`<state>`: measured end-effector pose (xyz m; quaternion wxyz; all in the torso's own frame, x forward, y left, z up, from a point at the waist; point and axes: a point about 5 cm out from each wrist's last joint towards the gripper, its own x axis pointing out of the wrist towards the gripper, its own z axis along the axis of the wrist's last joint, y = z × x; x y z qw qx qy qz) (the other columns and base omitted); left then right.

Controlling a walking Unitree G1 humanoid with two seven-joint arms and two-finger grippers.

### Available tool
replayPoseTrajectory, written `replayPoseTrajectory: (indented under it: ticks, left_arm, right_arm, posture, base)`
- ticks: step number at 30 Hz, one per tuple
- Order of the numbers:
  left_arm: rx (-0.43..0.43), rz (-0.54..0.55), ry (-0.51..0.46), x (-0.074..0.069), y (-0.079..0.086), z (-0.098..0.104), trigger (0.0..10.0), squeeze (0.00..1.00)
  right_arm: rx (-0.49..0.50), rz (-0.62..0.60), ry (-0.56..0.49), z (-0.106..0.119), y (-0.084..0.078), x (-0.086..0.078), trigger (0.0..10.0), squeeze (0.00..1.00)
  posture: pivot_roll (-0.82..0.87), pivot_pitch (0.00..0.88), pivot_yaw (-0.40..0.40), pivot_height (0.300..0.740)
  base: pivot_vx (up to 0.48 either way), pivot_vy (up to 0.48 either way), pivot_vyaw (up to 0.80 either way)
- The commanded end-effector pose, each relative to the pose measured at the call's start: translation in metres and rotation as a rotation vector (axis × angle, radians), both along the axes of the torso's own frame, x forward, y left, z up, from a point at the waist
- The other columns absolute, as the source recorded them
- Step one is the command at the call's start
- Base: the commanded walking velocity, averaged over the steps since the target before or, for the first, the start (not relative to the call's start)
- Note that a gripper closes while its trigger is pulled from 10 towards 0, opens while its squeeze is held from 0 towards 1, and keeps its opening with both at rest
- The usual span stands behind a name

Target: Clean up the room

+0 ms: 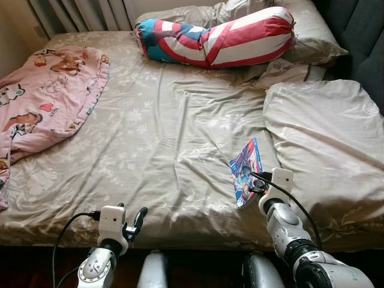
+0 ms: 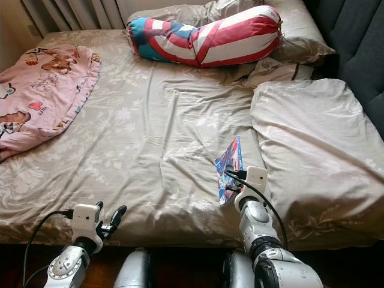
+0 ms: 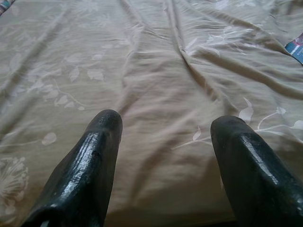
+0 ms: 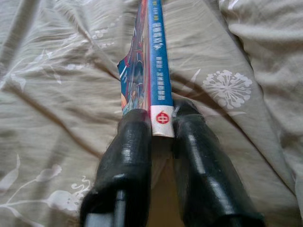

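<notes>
the right gripper (image 4: 158, 130) had its 2 glossy black fingers clamped on the spine end of a thin blue comic book (image 1: 246, 171), held edge-up over the wrinkled beige floral bedsheet (image 1: 162, 144), just beside the puffy duvet (image 1: 327, 144) at 3 o'clock. the left gripper (image 3: 163, 137) hovered spread wide and empty near the bed's 6 o'clock edge. a striped bolster (image 1: 219, 36) lay at 12, a pink cartoon blanket (image 1: 45, 96) at 10.
</notes>
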<state>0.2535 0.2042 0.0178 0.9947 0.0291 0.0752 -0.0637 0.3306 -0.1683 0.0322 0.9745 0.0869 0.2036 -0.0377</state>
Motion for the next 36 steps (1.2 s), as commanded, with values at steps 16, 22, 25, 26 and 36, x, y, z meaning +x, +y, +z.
replayPoseTrajectory:
  ticks: [16,22,25,26,36]
  left_arm:
    - [0.002,-0.006,0.032,-0.002,-0.004,-0.006,10.0,0.0]
    - [-0.004,-0.004,0.039,-0.001,-0.006,-0.007,10.0,0.0]
    - [-0.008,0.001,0.043,0.0,-0.007,-0.008,10.0,0.0]
    - [-0.012,0.005,0.044,0.0,-0.007,-0.008,10.0,0.0]
    - [-0.088,0.072,0.105,0.004,-0.006,-0.017,10.0,0.0]
  right_arm:
    - [-0.086,-0.045,-0.018,0.001,-0.009,-0.001,10.0,0.0]
    - [-0.08,0.0,-0.017,-0.007,-0.001,-0.008,10.0,0.0]
    - [-0.087,0.015,-0.038,-0.01,0.001,-0.013,10.0,0.0]
    - [-0.081,0.022,-0.052,-0.01,0.003,-0.014,10.0,0.0]
    - [-0.054,0.072,-0.027,-0.026,0.005,-0.03,10.0,0.0]
  posture:
    - [0.19,0.154,0.06,0.622]
    - [0.18,0.151,0.054,0.622]
    - [0.17,0.15,0.051,0.622]
    - [0.17,0.148,0.05,0.622]
    - [0.14,0.127,0.035,0.637]
  base:
    - [0.0,0.0,0.0]
    - [0.0,0.0,0.0]
    - [0.0,0.0,0.0]
    - [0.0,0.0,0.0]
    - [0.0,0.0,0.0]
